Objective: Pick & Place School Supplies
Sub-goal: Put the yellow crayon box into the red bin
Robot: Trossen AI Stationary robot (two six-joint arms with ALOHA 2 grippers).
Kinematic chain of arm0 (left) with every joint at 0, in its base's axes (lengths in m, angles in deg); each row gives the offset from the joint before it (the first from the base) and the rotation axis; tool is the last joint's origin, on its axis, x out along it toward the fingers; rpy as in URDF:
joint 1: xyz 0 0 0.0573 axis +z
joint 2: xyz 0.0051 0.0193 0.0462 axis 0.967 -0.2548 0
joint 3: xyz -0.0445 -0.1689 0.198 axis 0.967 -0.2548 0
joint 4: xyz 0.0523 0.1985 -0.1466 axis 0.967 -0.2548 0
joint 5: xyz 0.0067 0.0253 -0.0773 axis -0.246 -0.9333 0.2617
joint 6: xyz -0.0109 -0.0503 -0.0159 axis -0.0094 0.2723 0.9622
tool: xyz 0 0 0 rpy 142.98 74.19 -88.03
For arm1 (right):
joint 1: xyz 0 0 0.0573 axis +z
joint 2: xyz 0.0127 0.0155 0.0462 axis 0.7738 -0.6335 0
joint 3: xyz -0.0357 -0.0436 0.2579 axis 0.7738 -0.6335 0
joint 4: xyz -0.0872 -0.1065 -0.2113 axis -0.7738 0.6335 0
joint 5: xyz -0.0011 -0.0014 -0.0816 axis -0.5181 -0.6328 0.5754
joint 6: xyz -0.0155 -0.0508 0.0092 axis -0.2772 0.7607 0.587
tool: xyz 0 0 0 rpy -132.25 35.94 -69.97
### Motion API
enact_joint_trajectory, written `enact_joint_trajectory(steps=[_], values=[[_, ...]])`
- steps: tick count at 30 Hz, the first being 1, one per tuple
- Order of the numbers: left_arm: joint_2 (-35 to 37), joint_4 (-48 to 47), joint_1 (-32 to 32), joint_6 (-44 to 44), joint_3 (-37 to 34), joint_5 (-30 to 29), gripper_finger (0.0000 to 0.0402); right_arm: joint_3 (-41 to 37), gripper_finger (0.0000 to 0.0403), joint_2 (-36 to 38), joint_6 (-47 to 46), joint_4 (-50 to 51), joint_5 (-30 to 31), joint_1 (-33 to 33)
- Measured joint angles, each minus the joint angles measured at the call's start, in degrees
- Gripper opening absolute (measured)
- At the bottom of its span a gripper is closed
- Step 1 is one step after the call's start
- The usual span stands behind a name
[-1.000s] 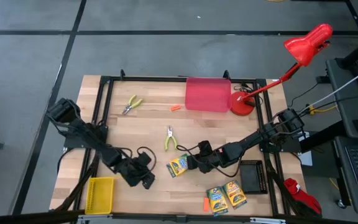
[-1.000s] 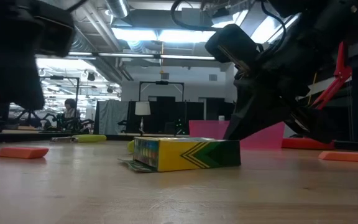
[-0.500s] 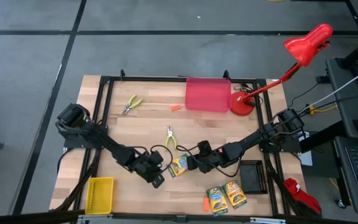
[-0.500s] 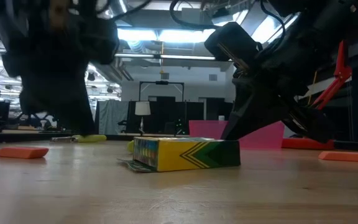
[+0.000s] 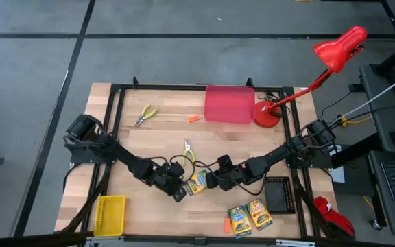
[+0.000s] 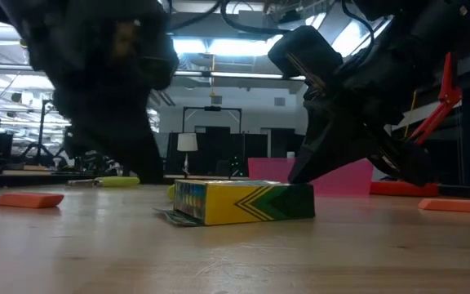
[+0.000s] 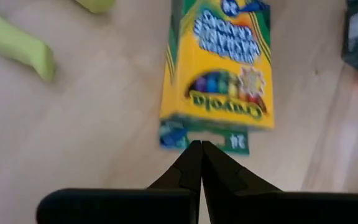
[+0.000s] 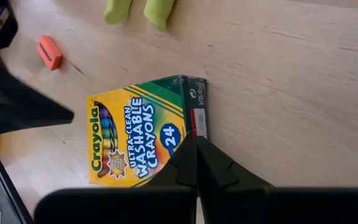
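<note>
1. You had three bins on the table (image 5: 149, 130): the red bin (image 5: 230, 104) at the upper middle of the high view, the yellow bin (image 5: 110, 214) at the lower left, and the black bin (image 5: 278, 195) at the lower right. I could not tell whether any of them held anything.
2. Your left gripper (image 5: 180, 193) was low over the table just left of centre, its fingers clenched together, tips right at the flap end of the Crayola crayon box (image 7: 219, 68).
3. Your right gripper (image 5: 209, 181) sat at the opposite, green end of that same crayon box, fingers pressed together too, grasping nothing. The box lay flat on the wood between the two grippers, at the centre of the high view.
4. Two more crayon boxes (image 5: 249, 217) lay side by side near the bottom edge, right of centre, with an orange stick (image 5: 225, 224) just to their left.
5. One pair of pliers (image 5: 187, 152) lay just above the grippers; the other pliers (image 5: 145, 115) lay at the upper left, near the frame rail. A second orange stick (image 5: 194, 119) lay just left of the red bin.
6. The red desk lamp (image 5: 269, 113) stood at the upper right corner, beside the red bin.
7. You had open wood across the left middle and along the bottom centre; the right side was crowded by the right arm, the black bin and the crayon boxes.
</note>
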Motion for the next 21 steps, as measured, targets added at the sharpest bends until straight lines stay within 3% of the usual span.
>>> enact_joint_trajectory(steps=[11, 21], values=[[-5.1, 6.9, 0.8, 1.4, 0.0, 1.9, 0.0003, 0.0, 0.0, 0.0, -1.2, 0.7, 0.0, 1.9], [-4.6, 9.7, 1.3, 1.1, 1.9, -0.6, 0.0003, 0.0, 0.0, 0.0, -2.2, 1.4, 1.6, 3.5]])
